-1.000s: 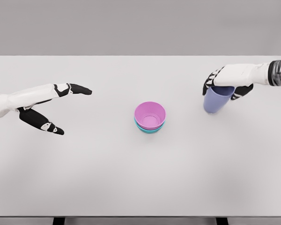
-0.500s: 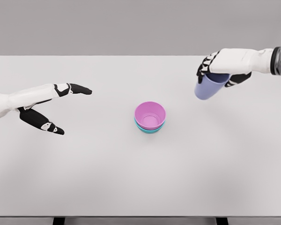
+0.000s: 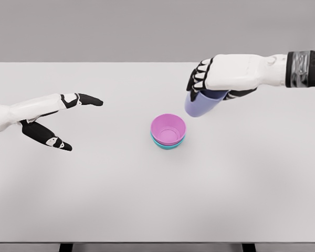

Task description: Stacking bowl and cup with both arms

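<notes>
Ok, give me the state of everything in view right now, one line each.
Lavender cup: held by the right hand, lifted, tilted, just up-right of the bowls.
Pink bowl: upright, empty, nested in the teal bowl.
Teal bowl: on the table, under the pink one.
Right hand: shut on the cup.
Left hand: open, holding nothing.

Cup (image 3: 200,105) right behind stacked bowls (image 3: 168,130), mid-table (image 3: 147,199).

Simulated test bench: bare white table (image 3: 147,199), flat grey backdrop (image 3: 121,29), no room detail.
</notes>
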Motion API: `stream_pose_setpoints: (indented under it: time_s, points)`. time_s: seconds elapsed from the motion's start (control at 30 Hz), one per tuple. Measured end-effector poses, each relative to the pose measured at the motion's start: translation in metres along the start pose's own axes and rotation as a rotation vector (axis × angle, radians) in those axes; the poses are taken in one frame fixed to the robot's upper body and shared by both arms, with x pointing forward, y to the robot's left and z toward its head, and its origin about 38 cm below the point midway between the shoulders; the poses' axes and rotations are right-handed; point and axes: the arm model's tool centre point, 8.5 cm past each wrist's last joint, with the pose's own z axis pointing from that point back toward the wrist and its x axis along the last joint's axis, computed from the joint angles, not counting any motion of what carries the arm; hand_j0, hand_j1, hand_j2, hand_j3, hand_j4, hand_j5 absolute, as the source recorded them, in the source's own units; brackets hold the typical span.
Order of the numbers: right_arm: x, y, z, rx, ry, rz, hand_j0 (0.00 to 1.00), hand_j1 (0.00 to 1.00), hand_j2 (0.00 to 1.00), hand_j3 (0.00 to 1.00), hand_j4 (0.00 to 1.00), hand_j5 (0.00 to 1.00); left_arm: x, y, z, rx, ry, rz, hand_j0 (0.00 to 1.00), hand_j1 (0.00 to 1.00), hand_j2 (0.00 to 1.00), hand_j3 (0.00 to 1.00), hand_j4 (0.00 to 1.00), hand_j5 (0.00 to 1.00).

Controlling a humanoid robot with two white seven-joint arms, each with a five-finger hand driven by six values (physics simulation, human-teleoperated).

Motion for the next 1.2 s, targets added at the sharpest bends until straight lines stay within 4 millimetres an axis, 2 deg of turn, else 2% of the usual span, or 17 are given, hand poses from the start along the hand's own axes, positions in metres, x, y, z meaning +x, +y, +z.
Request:
stream_pose_setpoints:
  time_s: [0.17,0.27,0.47,0.87,1.13,1.17,1.2]
  points:
    - [0.019,-0.010,-0.022,-0.038,-0.082,0.015,0.62,0.62,0.62,0.62,0.62,0.62,0.000,0.000,0.000,0.000,0.000,0.000,1.00,1.00,1.00,1.00,1.00,1.00]
    - [0.031,-0.013,-0.029,-0.049,-0.119,0.030,0.63,0.63,0.63,0.63,0.63,0.63,0.000,0.000,0.000,0.000,0.000,0.000,1.00,1.00,1.00,1.00,1.00,1.00]
    - [0.044,-0.004,-0.049,-0.022,-0.176,0.022,0.64,0.64,0.64,0.64,0.64,0.64,0.000,0.000,0.000,0.000,0.000,0.000,1.00,1.00,1.00,1.00,1.00,1.00]
    - [0.023,0.013,-0.066,0.008,-0.142,-0.047,0.65,0.65,0.65,0.65,0.65,0.65,0.000,0.000,0.000,0.000,0.000,0.000,1.00,1.00,1.00,1.00,1.00,1.00]
    - [0.020,0.019,-0.070,0.024,-0.133,-0.054,0.66,0.66,0.66,0.66,0.66,0.66,0.000,0.000,0.000,0.000,-0.001,0.000,1.00,1.00,1.00,1.00,1.00,1.00]
    - [0.019,0.020,-0.071,0.026,-0.132,-0.056,0.66,0.66,0.66,0.66,0.66,0.66,0.000,0.000,0.000,0.000,-0.001,0.000,1.00,1.00,1.00,1.00,1.00,1.00]
    - [0.018,0.021,-0.072,0.029,-0.131,-0.056,0.71,0.71,0.71,0.71,0.71,0.71,0.000,0.000,0.000,0.000,-0.001,0.000,1.00,1.00,1.00,1.00,1.00,1.00]
